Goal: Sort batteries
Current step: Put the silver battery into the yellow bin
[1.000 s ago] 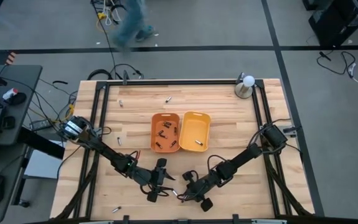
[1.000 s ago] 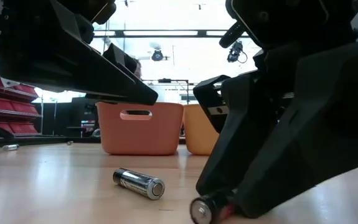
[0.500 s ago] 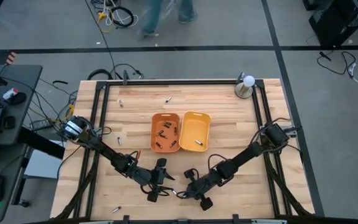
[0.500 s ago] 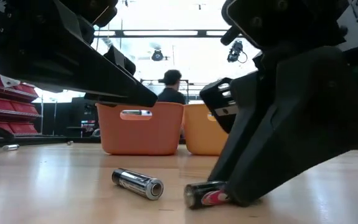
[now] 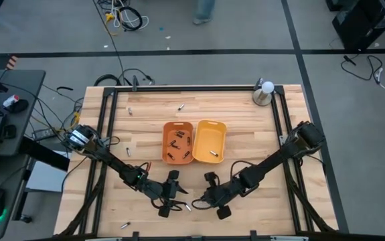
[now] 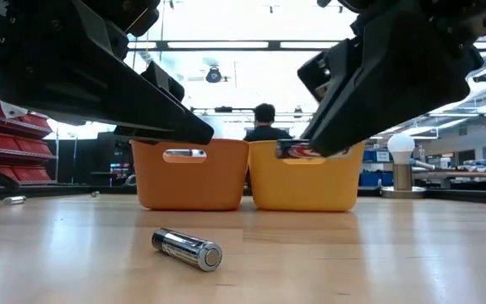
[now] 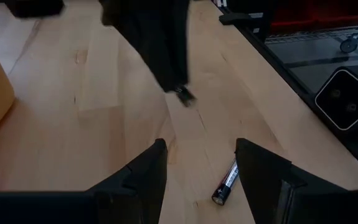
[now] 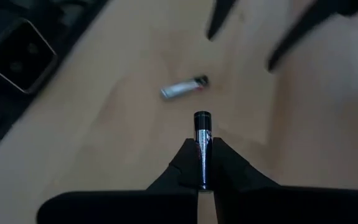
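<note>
Near: silver battery lies loose on desk under my left end effector, fingers apart | right end effector clamped on dark battery, lifted | step: carry | next: judge which tray, orange tray or yellow tray, then release.

One camera hangs overhead, looking straight down on the whole bench and some floor around it. Another sits at bench-top level, facing across the wood toward the orange tray and yellow tray, with the room behind them. Each wrist camera looks forward and down at the boards from close by. All four catch the silvery battery lying loose near the front edge.
</note>
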Robot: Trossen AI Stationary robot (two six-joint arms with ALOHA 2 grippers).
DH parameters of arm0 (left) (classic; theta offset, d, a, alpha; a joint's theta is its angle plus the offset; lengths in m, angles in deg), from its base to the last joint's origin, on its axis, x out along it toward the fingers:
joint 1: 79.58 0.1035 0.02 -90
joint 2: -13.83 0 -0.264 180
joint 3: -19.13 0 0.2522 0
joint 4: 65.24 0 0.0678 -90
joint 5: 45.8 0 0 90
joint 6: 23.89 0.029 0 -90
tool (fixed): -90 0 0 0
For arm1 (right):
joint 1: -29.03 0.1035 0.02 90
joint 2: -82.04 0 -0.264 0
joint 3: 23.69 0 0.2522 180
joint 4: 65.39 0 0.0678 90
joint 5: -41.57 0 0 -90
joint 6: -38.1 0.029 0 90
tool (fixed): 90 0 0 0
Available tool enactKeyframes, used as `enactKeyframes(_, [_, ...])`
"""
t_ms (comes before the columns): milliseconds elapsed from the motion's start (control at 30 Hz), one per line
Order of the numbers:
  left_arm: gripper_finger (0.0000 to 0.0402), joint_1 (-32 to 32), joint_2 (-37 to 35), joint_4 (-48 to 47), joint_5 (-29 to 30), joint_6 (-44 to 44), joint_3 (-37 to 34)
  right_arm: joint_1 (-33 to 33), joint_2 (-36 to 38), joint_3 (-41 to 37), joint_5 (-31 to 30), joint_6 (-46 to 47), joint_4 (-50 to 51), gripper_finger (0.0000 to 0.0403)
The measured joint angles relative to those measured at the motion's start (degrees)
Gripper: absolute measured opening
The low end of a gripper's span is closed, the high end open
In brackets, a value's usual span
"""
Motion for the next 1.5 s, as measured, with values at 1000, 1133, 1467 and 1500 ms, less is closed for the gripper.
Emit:
enactKeyframes(1000, [0.0186,-2.3,-16.3,-22.7,12.3,0.1,0.0,-11.5,16.4,0.1,-23.5,10.4,33.2,0.0013])
enactKeyframes(1133, [0.0186,-1.0,-20.6,-26.7,14.6,4.4,0.0,-14.3,16.4,0.1,-23.4,8.7,35.0,0.0015])
enactKeyframes(1467, [0.0186,15.2,-30.1,-36.6,13.0,14.2,0.0,-23.9,18.1,-1.1,-16.8,-4.2,30.9,0.0016])
enactKeyframes(1500, [0.0186,17.3,-30.6,-36.8,11.6,15.3,0.0,-25.1,18.8,-1.9,-15.0,-6.0,29.4,0.0016])
